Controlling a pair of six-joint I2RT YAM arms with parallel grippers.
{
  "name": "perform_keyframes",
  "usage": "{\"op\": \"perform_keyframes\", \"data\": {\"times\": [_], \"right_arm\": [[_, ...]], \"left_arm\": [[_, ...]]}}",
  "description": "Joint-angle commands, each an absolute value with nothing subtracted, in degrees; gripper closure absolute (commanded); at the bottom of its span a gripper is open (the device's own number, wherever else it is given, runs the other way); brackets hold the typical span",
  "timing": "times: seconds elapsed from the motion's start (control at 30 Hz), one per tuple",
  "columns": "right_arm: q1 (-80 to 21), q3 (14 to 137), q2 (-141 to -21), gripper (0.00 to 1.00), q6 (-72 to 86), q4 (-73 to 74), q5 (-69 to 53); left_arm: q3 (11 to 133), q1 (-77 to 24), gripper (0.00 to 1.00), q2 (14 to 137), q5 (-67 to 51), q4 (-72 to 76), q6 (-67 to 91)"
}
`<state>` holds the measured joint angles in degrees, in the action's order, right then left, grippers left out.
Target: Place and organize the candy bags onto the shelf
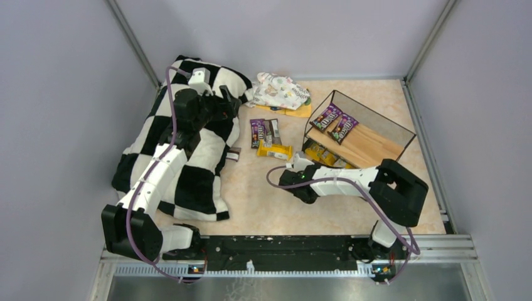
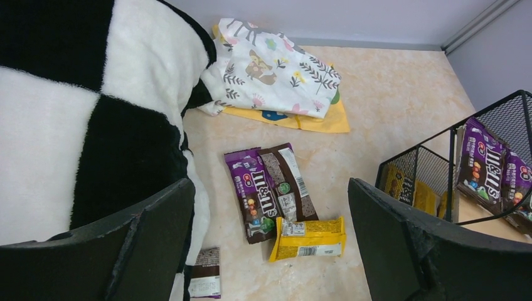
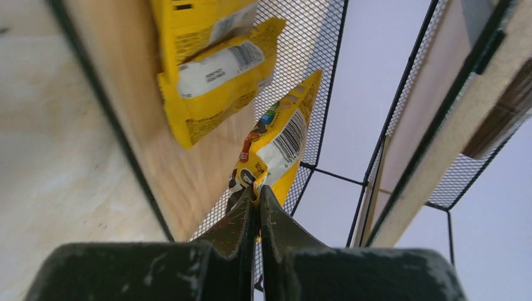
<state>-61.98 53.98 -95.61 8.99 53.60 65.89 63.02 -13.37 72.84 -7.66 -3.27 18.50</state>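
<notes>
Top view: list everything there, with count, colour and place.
checkered blanket: one, black-and-white, table left
floral cloth: one, white, back centre
flat sheet: one, yellow, under floral cloth
shelf: one, black wire and wood, right
loose candy bags: three, purple, brown, yellow, table centre
tucked packet: one, dark, at blanket edge
upper-tier candy bags: two, purple, top board
lower-tier candy bags: several, yellow, bottom board
left gripper: one, black, open, above blanket edge
right gripper: one, black, shut on yellow candy bag at lower tier
</notes>
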Motion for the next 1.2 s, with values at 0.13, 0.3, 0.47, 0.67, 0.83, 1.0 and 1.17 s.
{"op": "perform_keyframes", "data": {"times": [0.13,0.3,0.47,0.67,0.83,1.0,1.17], "right_arm": [[-54.57,51.18,-95.34,1.0,3.52,45.46,69.67],[-53.37,47.81,-93.26,1.0,-3.17,40.58,65.47],[-53.22,43.27,-89.67,1.0,-11.23,34.55,64.2],[-50.8,42.71,-90.63,1.0,-13.51,31.69,64.94],[-47.92,42.32,-90.75,1.0,-15.42,28.47,63.28],[-46.69,42.28,-91.61,1.0,-17.52,26.51,61.21],[-46.67,41.84,-92.86,1.0,-17.2,26.14,60.47]], "left_arm": [[65.29,-13.17,0.02,71.67,-8.63,-1.31,19.42],[65.3,-13.12,0.02,71.38,-8.65,-1.31,19.51],[65.3,-13.16,0.02,71.41,-8.85,-1.29,19.81],[65.24,-13.15,0.02,72.03,-10.08,-1.16,20.62],[65.26,-13.17,0.02,72.25,-10.45,-1.05,20.83],[65.3,-13.15,0.02,72.25,-10.55,-1.01,21.0],[65.28,-13.16,0.02,71.98,-10.66,-1.03,21.18]]}}
